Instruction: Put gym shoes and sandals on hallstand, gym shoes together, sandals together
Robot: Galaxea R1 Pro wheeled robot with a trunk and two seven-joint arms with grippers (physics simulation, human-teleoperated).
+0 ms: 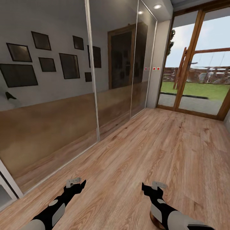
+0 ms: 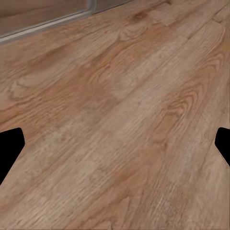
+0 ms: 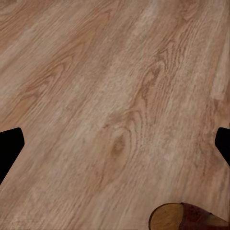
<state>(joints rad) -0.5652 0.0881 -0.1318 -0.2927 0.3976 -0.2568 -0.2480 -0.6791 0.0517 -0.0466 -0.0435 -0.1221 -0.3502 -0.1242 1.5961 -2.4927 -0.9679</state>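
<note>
The tan-brown toe end of one sandal (image 3: 184, 218) lies on the corridor floor (image 1: 153, 150), close under my right arm; its edge peeks out beside the forearm (image 1: 155, 220). My left gripper (image 1: 76, 183) and right gripper (image 1: 150, 188) hover low over bare planks. Both are open and hold nothing: the black fingertips (image 2: 9, 148) (image 3: 9, 148) stand far apart at the sides of each wrist view. The gym shoes are out of view. I cannot make out the hallstand.
A mirrored sliding wardrobe (image 1: 64, 105) runs along the left wall. A wood-framed glass door (image 1: 198, 64) closes the far end of the corridor. A pale-grey frame edge (image 1: 8, 188) shows at the lower left. Open floor stretches ahead.
</note>
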